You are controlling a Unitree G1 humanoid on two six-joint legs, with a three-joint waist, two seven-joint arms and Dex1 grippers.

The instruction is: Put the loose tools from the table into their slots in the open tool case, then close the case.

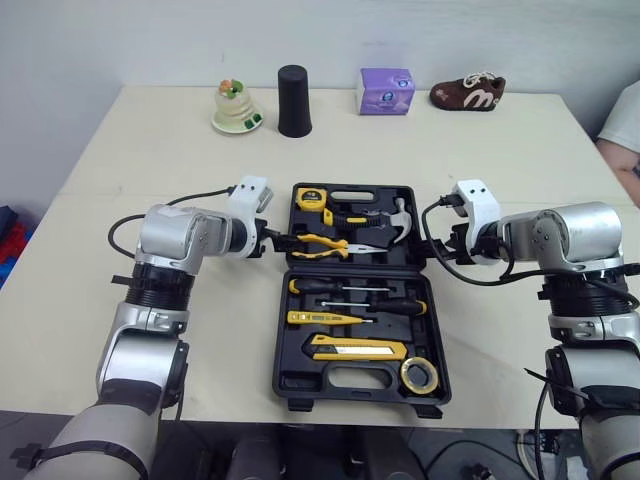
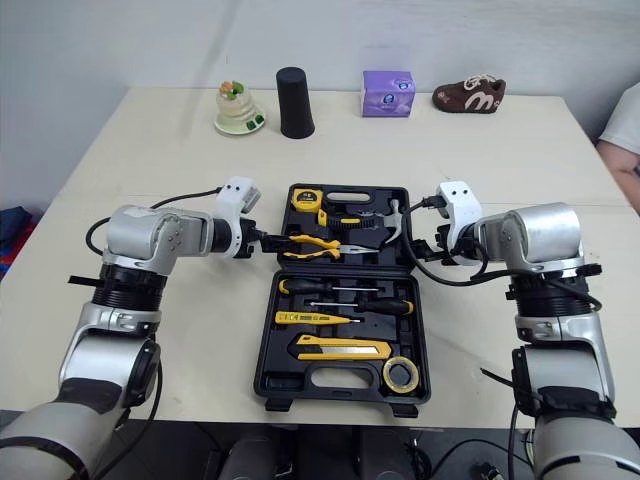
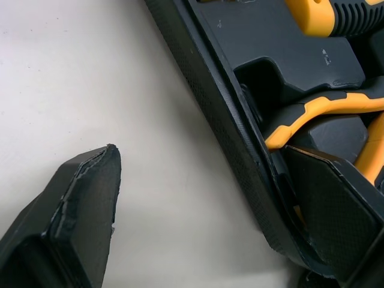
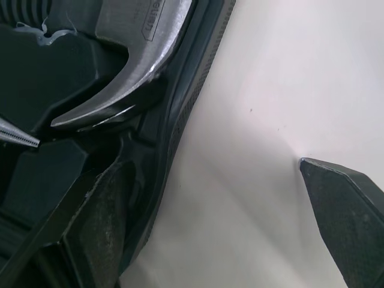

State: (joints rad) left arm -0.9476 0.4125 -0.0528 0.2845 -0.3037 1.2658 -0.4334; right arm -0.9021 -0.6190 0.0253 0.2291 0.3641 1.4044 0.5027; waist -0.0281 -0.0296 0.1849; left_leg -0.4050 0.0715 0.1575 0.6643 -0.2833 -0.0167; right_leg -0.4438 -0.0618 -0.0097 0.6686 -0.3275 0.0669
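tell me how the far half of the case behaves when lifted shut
Probably stiff: the far half looks like moulded hard plastic. Likely heavyish, holding the hammer and pliers. It should pivot on its middle hinge rather than slide; tools might shift.

So the left gripper (image 3: 198, 159) is spread wide, straddling the side wall of the tool case (image 3: 222, 102). One black finger (image 3: 78, 210) sits outside over the bare cream table (image 3: 78, 78), clear of the wall. The other is inside the case, tight up against the inner rim. Just past that inside finger, the orange pliers (image 3: 318, 111) lie in their moulded black slot. Further along there's a yellow and black grip (image 3: 324, 15), but I can't tell which tool it belongs to.
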